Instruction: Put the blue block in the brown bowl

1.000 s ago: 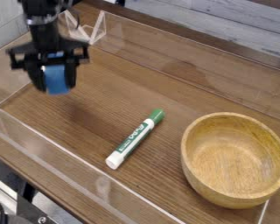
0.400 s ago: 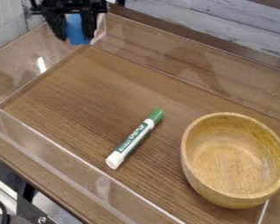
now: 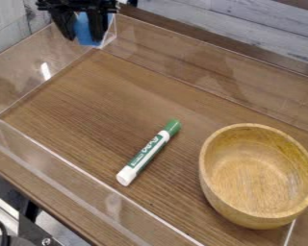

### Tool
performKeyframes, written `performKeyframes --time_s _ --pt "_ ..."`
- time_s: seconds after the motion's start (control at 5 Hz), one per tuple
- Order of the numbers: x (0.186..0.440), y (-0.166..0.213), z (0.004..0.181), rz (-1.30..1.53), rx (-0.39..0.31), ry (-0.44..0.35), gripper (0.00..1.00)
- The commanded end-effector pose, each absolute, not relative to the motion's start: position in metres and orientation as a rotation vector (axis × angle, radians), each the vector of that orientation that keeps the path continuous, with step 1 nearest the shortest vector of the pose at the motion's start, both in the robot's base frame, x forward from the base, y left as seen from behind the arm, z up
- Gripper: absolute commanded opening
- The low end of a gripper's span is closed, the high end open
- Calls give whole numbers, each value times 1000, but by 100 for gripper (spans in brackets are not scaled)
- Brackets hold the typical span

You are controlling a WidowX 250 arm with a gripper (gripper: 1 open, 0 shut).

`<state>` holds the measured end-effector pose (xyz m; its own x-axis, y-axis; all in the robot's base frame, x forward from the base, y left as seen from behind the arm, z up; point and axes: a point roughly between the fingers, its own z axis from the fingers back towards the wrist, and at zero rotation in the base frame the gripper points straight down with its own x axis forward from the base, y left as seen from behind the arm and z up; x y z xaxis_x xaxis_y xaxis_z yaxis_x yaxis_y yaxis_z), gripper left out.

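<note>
Blue and matte, the small rectangular block (image 3: 88, 31) hangs clamped in the black gripper (image 3: 84, 24) at the top-left, well apart from the wide light-brown wooden bowl (image 3: 258, 174) at lower right.

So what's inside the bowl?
Nothing: the bowl shows only bare wood inside. Its near rim hides a thin strip of the inner wall. The blue block is up in the gripper.
</note>
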<state>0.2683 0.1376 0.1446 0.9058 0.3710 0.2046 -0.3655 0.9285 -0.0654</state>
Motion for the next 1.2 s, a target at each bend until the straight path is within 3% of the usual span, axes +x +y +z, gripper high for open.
performKeyframes --time_s 0.0,0.4,1.0 --pt "261 147 169 341 15 -295 0" --pt "255 158 157 298 42 -319 0" --pt "262 161 156 239 43 -394 0"
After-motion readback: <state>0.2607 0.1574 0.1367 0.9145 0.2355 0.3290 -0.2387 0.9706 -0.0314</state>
